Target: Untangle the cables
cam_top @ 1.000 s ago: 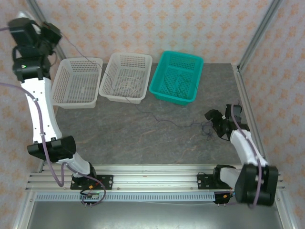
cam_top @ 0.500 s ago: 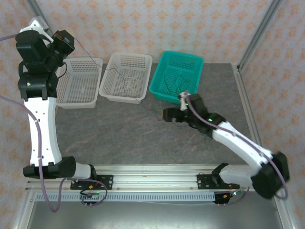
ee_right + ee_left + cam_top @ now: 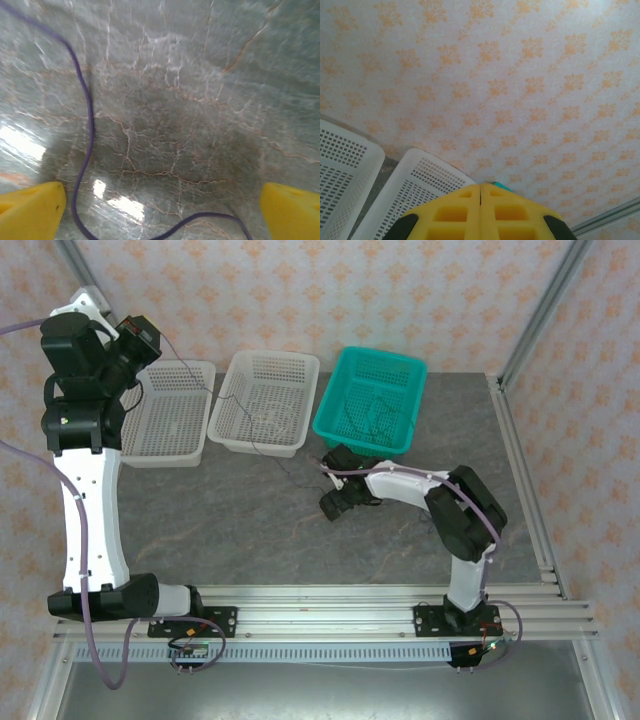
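Now right pincer (image 3: 335, 504) farther left, low over a purple cable (image 3: 89, 115).

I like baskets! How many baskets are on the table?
3, in a row at the back: left white basket, middle white basket, teal basket on the right. None seems hidden.

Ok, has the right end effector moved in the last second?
Yes. The right end effector has swung left across the table, from near its right edge to just in front of the teal basket, by its near-left corner.
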Robot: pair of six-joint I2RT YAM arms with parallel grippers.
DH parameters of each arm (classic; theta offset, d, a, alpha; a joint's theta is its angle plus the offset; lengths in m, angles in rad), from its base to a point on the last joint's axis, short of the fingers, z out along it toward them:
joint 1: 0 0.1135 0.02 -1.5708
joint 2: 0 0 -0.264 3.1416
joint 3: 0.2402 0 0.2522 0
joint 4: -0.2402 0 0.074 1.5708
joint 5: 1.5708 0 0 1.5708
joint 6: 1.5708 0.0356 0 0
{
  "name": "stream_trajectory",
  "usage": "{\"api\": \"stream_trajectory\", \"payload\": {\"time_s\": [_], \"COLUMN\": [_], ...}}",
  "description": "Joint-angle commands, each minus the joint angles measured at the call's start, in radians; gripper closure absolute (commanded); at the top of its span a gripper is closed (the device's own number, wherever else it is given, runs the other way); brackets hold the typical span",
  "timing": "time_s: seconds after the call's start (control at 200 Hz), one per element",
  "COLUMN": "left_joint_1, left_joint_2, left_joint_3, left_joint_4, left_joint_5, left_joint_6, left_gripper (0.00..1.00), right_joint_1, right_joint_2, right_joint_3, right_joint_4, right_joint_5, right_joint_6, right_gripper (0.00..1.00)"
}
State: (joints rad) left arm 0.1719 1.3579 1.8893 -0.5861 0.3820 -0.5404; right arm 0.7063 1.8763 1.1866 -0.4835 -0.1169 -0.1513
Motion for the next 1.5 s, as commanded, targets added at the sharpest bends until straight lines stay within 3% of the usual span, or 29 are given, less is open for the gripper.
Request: {"api": "stream_trajectory", "payload": {"time_s": [0.0,0.14,0.185,0.275,0.325,0.515,0.586,0.696,0.901,1.021,1.126,1.296,1.391,1.496], "left_joint_1": [-0.004,-0.003,-0.003,-0.004,-0.003,-0.003,-0.005,-0.021,-0.23,-0.32,-0.368,-0.415,-0.501,-0.67], "left_joint_2": [-0.02,-0.022,-0.024,-0.027,-0.031,-0.113,-0.168,-0.252,-0.366,-0.43,-0.474,-0.513,-0.497,-0.453], "left_joint_3": [-0.006,-0.021,-0.027,-0.037,-0.044,-0.189,-0.327,-0.585,-0.946,-1.076,-1.102,-1.056,-1.028,-0.997], "left_joint_4": [0.006,0.006,0.005,0.005,0.002,-0.036,-0.012,0.104,0.258,0.329,0.318,0.318,0.357,0.379], "left_joint_5": [-0.017,-0.03,-0.039,-0.044,-0.042,-0.079,-0.078,0.017,-0.012,-0.021,-0.016,0.075,0.127,0.063], "left_joint_6": [0.032,0.04,0.042,0.042,0.04,0.047,0.021,-0.057,-0.096,-0.093,0.037,0.291,0.435,0.688], "left_gripper": [1.0,1.0,1.0,1.0,1.0,1.0,1.0,1.0,0.95,0.77,0.54,0.28,0.18,0.14], "right_joint_1": [0.009,0.009,0.009,0.009,0.009,0.009,0.008,0.005,-0.008,-0.011,-0.016,-0.024,-0.025,-0.024], "right_joint_2": [0.037,0.052,0.05,0.034,0.006,-0.272,-0.416,-0.612,-0.745,-0.795,-0.84,-0.864,-0.871,-0.89], "right_joint_3": [0.057,0.044,0.034,0.017,0.002,-0.104,-0.157,-0.243,-0.288,-0.318,-0.365,-0.395,-0.395,-0.405], "right_joint_4": [-0.084,-0.098,-0.093,-0.083,-0.065,0.078,0.176,0.361,0.472,0.519,0.583,0.601,0.592,0.607], "right_joint_5": [0.01,0.003,0.006,0.012,0.029,0.026,0.015,0.011,0.015,0.006,0.004,-0.022,-0.05,-0.125], "right_joint_6": [-0.048,-0.04,-0.037,-0.03,-0.02,-0.005,0.019,0.059,0.067,0.074,0.084,0.083,0.083,0.082], "right_gripper": [0.08,0.29,0.42,0.83,1.0,1.0,1.0,1.0,1.0,1.0,1.0,1.0,1.0,1.0]}}
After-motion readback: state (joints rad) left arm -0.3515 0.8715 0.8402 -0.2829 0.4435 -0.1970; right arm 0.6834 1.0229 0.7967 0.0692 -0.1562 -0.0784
